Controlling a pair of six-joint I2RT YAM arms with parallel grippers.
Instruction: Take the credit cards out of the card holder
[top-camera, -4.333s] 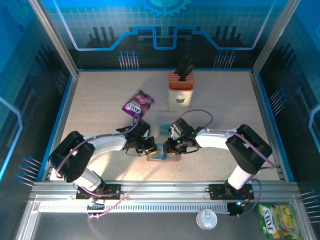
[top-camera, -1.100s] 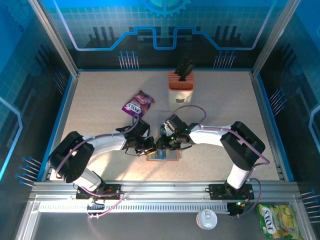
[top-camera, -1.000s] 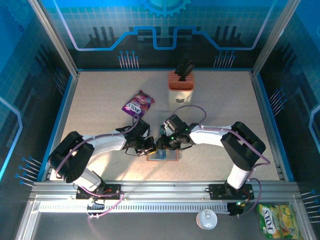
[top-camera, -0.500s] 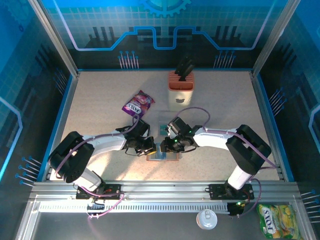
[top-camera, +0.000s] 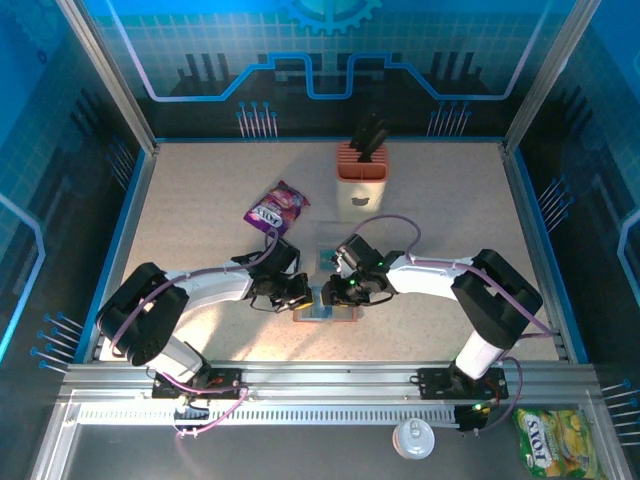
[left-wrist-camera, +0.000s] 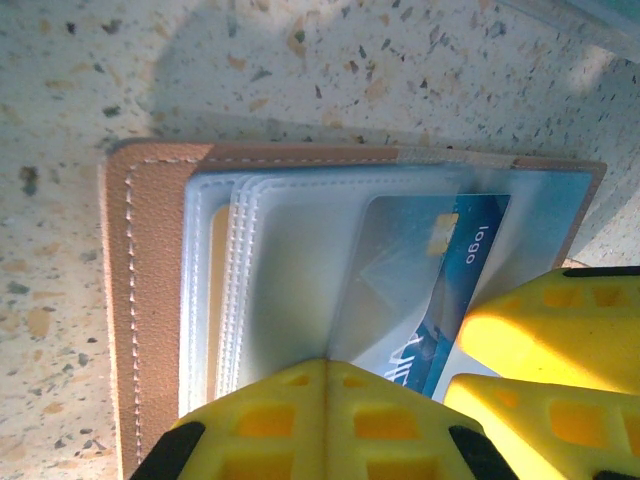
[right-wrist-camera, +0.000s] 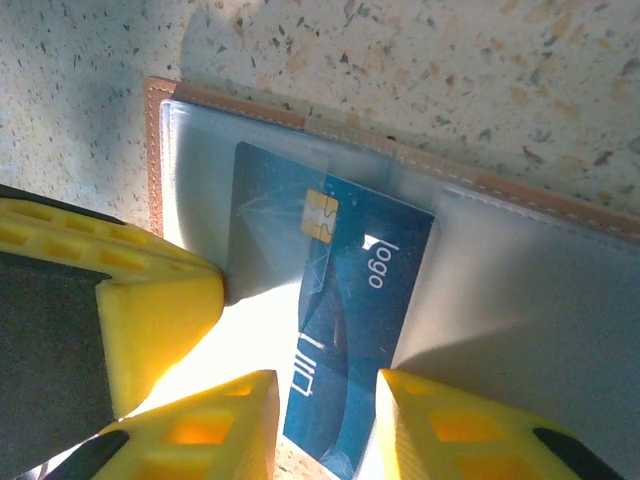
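Right arm shifted back; right fingers (right-wrist-camera: 325, 420) pinch one credit card (right-wrist-camera: 335, 320), left fingers (left-wrist-camera: 385, 400) pressed together on card holder (left-wrist-camera: 150, 300)

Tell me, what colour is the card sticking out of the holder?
Dark blue card, gold chip; right wrist view.

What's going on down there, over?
Left gripper shut, pinning the card holder. Right gripper straddling a blue card half out of its pocket. Nothing in the way.
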